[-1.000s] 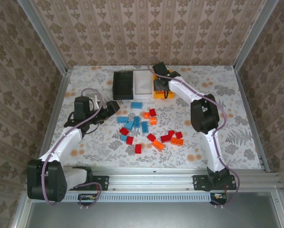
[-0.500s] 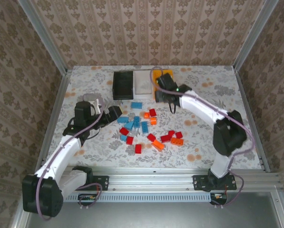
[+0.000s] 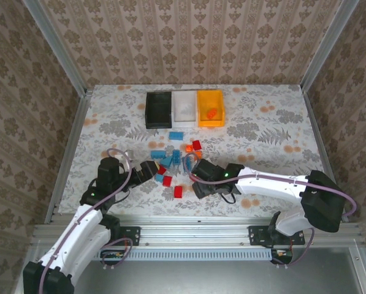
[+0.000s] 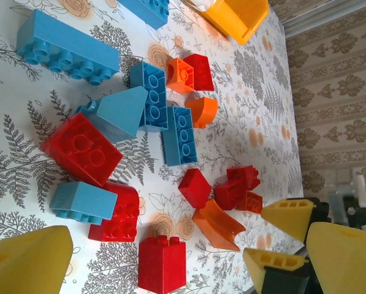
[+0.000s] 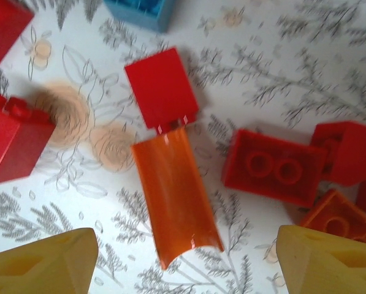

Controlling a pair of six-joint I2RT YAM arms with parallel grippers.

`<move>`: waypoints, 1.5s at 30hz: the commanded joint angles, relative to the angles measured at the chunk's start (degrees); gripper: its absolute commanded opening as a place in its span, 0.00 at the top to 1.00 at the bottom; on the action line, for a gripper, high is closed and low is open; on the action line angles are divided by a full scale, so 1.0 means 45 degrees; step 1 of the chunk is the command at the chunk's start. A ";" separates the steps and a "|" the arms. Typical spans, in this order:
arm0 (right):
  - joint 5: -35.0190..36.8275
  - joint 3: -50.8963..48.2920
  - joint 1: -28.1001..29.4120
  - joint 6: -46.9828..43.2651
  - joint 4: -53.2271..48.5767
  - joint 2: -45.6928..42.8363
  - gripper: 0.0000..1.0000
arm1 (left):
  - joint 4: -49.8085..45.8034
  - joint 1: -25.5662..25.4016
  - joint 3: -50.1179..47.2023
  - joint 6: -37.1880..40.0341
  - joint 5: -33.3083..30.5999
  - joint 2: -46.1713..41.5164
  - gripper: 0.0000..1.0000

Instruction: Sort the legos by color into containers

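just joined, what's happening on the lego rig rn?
Sorting is under way; most legos lie loose in a pile. The right gripper hovers, jaws open, over an orange curved brick; the left gripper is open beside the red and blue ones. One orange brick lies in the orange bin.

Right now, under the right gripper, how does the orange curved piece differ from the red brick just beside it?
The orange piece is long, smooth and curved, with no studs showing; the red brick is blocky and shows two round circles. The orange piece lies centred between the fingers of the open right gripper; the red brick sits off to one side. Both lie loose on the table, ungripped.
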 commanded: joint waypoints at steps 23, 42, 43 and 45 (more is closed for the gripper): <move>-0.0246 0.0072 0.0254 0.0136 0.0750 0.1698 0.61 | -0.0763 -0.0375 0.0168 0.0260 -0.0780 -0.0083 0.00; 0.1083 0.4811 -0.4054 -0.2459 -0.0442 0.1208 0.64 | -0.0495 -0.0029 0.0642 -0.0361 -0.1425 0.1181 0.00; 0.1141 0.5492 -0.4532 -0.2626 -0.0374 0.1920 0.64 | -0.0445 -0.0008 0.0640 -0.0416 -0.1297 0.1233 0.00; 0.0999 0.7310 -0.5512 -0.2976 -0.0492 0.3786 0.64 | -0.0453 0.0037 0.0625 -0.0533 -0.1144 0.1198 0.00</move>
